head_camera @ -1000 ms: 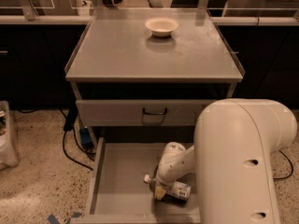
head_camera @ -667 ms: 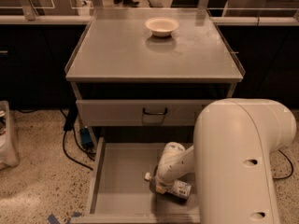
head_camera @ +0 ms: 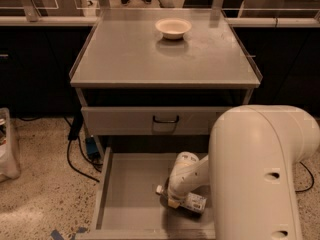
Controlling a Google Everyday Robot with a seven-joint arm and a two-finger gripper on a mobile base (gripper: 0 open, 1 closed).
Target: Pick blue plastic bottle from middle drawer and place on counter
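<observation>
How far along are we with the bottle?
Done: the middle drawer is open. In hand: the end effector is down in it at the blue plastic bottle, lying on its side. Left: lift it out and set it on the counter, where a bowl sits.

Speckled terrazzo floor (head_camera: 40,204), dark cabinets (head_camera: 35,69) behind, black cables (head_camera: 68,155), gripper (head_camera: 174,200) low centre.

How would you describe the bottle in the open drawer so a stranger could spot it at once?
Find the grey counter holding a cream bowl, then drop to the open middle drawer below. On its floor, right of centre, the blue plastic bottle lies on its side at the gripper. It is the only loose item there, white-capped, pale-labelled.
</observation>
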